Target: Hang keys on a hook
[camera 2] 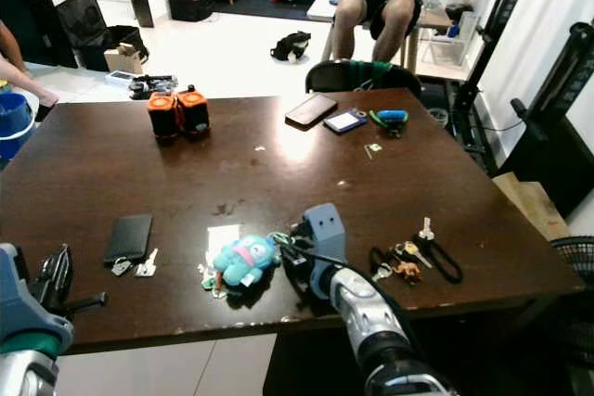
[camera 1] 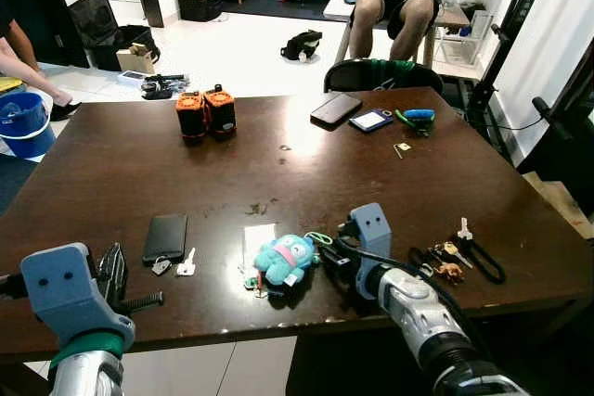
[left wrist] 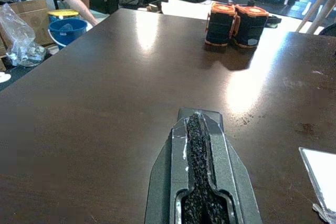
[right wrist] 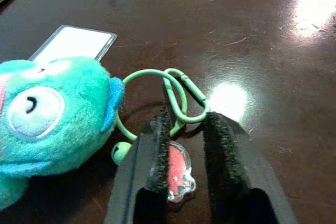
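Right pincer (right wrist: 184, 129) sits low on the bench (camera 1: 278, 173) in the lower centre of the head frame, fingers slightly spread, tips straddling the green clip (right wrist: 184, 98) of the plush keychain (camera 1: 283, 259). The clip's long axis runs roughly in line with the fingers, the ring just past the tips, and the teal plush lies off to one side of them, touching nothing of the pincer. Right arm is clearly the nearer one. Left pincer (left wrist: 200, 171) is pressed together, hovering at the lower left, well apart from the keychain. No hook visible.
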